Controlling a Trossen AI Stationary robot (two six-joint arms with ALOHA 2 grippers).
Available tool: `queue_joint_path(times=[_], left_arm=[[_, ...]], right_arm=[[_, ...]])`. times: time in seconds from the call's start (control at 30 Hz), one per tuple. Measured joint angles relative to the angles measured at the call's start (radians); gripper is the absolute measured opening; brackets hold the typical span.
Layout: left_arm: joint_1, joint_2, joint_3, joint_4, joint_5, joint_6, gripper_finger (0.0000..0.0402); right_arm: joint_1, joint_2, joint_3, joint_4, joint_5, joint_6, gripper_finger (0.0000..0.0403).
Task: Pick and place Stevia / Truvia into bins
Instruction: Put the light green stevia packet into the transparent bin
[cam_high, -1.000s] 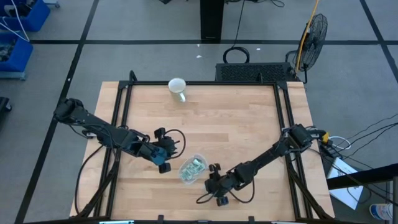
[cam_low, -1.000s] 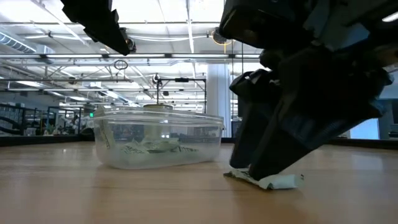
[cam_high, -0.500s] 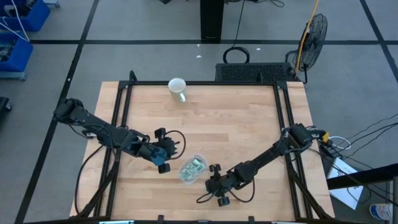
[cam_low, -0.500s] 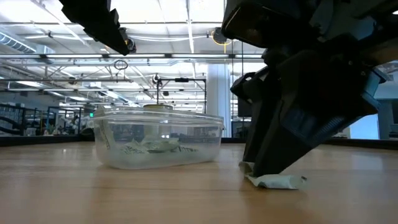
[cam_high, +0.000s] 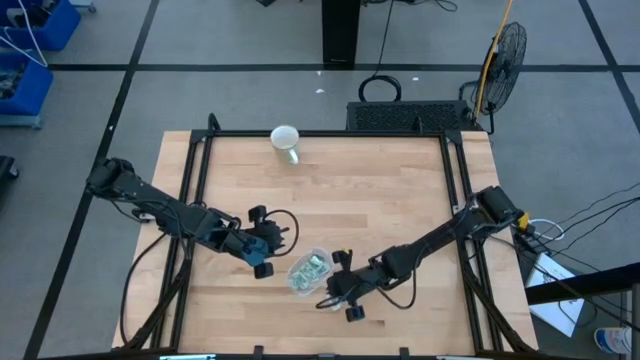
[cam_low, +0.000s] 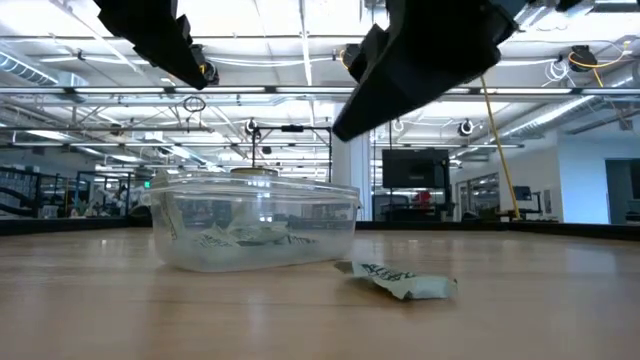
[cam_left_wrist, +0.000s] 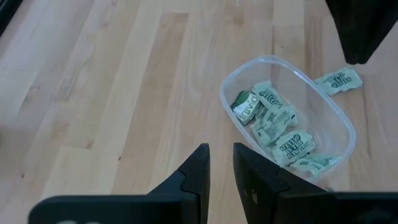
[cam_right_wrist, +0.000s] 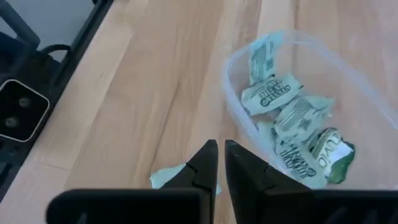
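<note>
The see-through bin (cam_high: 308, 272) stands near the table's front middle with several green-and-white Stevia sachets (cam_right_wrist: 292, 118) lying in it. One more sachet (cam_low: 400, 281) lies flat on the wood just right of the bin, also seen in the right wrist view as a pale sachet (cam_right_wrist: 169, 178). My right gripper (cam_right_wrist: 219, 163) hangs shut above that sachet, clear of it, with nothing between its fingers. On the bin's left, my left gripper (cam_left_wrist: 221, 158) hovers with a narrow gap between its fingers, which hold nothing.
A white mug (cam_high: 286, 142) stands at the table's far edge, well away from both arms. Black frame rails (cam_high: 197, 190) run along the table's left and right sides. Bare wood lies between the mug and the bin.
My right gripper has drawn its fingers together at the loose sachet, then risen off the table and gone a little toward the bin. The sachet has slipped out and stays on the wood, shifted slightly toward the bin.
</note>
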Motion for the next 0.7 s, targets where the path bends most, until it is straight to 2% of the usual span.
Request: queue_joint_path(times=[0.2,0.33,0.53,0.7], left_arm=[[0.0,0.0,0.0,-0.021,0.001,-0.013,0.0076],[0.0,0.0,0.0,-0.021,0.001,-0.013,0.0076],[0.0,0.0,0.0,-0.019,0.001,-0.013,0.0076],[0.0,0.0,0.0,-0.019,0.001,-0.014,0.0076]], right_arm=[[0.02,0.014,0.001,-0.005,-0.08,0.003,0.0027],[0.041,0.05,0.0,-0.014,-0.073,0.004,0.0065],[0.032,0.11,0.0,0.001,0.006,0.004,0.0134],[0.008,0.111,0.001,0.003,0.002,0.013,0.0158]])
